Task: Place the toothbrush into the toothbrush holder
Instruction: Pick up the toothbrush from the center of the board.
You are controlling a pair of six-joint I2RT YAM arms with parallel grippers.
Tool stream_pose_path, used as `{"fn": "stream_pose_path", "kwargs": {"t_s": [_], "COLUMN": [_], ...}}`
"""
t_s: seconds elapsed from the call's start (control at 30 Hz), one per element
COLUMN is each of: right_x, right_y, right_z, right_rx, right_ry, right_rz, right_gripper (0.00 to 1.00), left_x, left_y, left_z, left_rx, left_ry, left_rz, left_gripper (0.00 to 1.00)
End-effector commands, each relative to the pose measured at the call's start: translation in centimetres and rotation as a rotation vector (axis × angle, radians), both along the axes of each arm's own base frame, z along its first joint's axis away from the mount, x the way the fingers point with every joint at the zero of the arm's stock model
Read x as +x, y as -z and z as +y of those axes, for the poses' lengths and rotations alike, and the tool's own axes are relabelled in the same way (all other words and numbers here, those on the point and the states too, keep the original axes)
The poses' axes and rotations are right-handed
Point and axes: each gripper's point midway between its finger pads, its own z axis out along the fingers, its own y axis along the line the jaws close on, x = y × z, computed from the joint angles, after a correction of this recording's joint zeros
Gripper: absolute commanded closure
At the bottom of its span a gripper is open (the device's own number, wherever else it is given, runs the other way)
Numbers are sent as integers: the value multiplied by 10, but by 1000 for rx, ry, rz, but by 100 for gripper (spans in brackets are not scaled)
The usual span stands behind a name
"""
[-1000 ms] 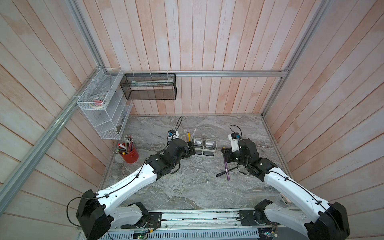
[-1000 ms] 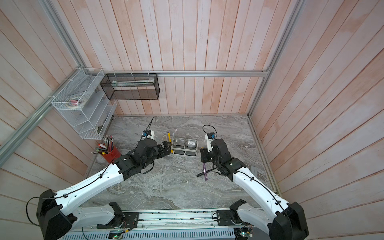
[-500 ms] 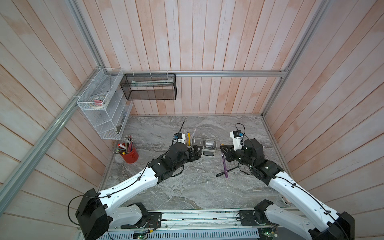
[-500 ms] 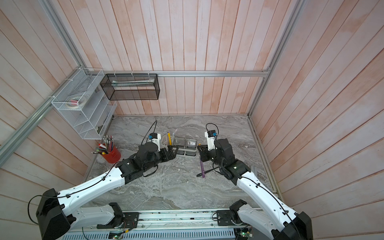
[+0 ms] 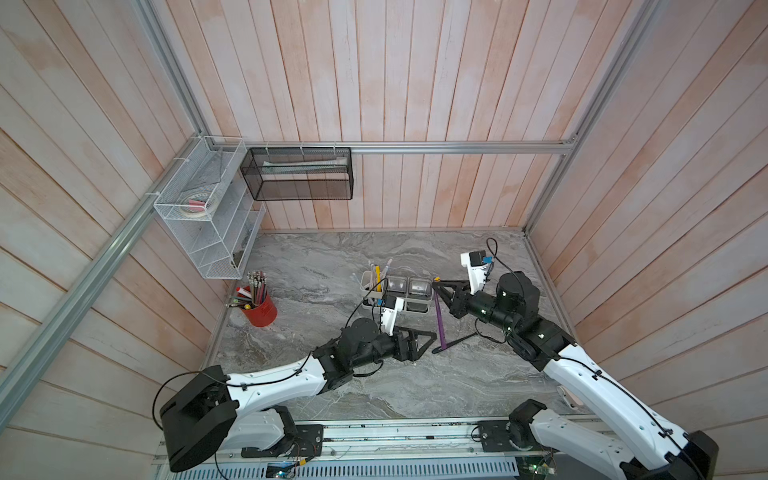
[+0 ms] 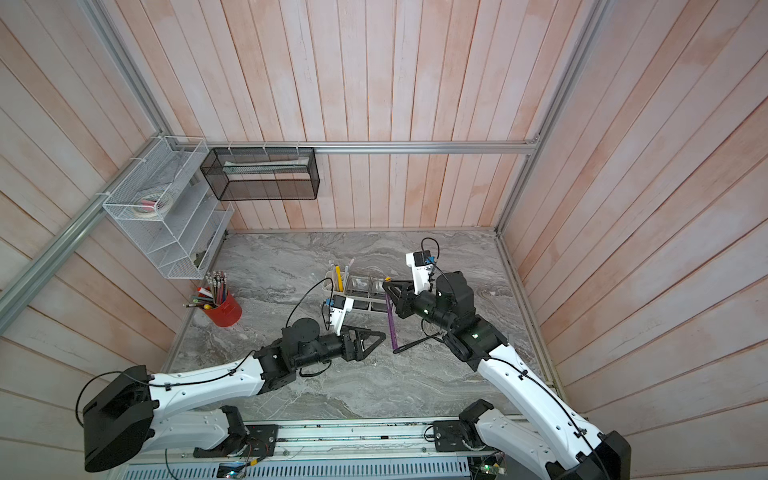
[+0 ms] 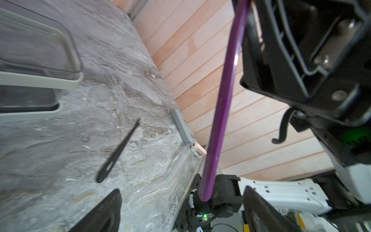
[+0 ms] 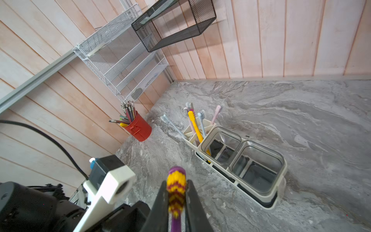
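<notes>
The right end effector (image 8: 176,189) is clamping the toothbrush (image 5: 440,324) just below its head, a finger pressing in on each side. The brush is showing a purple handle and yellow bristles crossed by maroon chevrons. Its head is pointing up and its handle is hanging down toward the table (image 5: 316,257). It is hanging just beside the cup end of the toothbrush holder (image 8: 280,192), outside it.

The left end effector (image 5: 428,343) is hovering near the handle's lower end, jaws standing wide apart and gripping nothing.

The holder is sitting on the table, a white oblong caddy. Two clear square cups (image 8: 222,140) are sitting in it, and its slotted end is carrying a yellow toothbrush (image 8: 195,128) plus several pale ones leaning outward.

A slim black stick (image 7: 118,150) is lying flat on the table beyond the purple handle. It is possibly another brush handle, but the view is too blurred to settle it.

A red cup (image 5: 262,311) is holding pencils below the white wire rack (image 5: 208,232).
</notes>
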Motion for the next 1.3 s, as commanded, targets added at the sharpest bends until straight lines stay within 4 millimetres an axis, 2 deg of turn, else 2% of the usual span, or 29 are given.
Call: {"fn": "stream_pose_path", "kwargs": {"t_s": [0.0,0.2,0.67,0.8,1.07,1.13,1.27], "right_x": [-13,-19,-30,-32,-31,-31,-31], "right_y": [-19,-21,-35,-34,-31,-32,-36], "right_z": [9,12,12,11,10,9,6], "right_rx": [73,122,216,226,218,225,252], "right_ry": [-71,-101,-141,-141,-126,-122,-112], "right_rz": [-28,-31,-39,-38,-37,-39,-51], "right_gripper": [93,93,93,93,93,93,93], "left_x": [-22,-34,-35,-36,-37,-38,-39], "left_y": [-37,-51,-50,-52,-55,-56,-54], "left_z": [-12,-16,-20,-21,-20,-20,-20], "left_rx": [-181,-290,-337,-349,-355,-354,-353], "left_ry": [133,192,217,228,230,232,238], "left_rz": [-52,-49,-28,-27,-35,-38,-36], "left_gripper": [6,11,24,33,43,48,50]}}
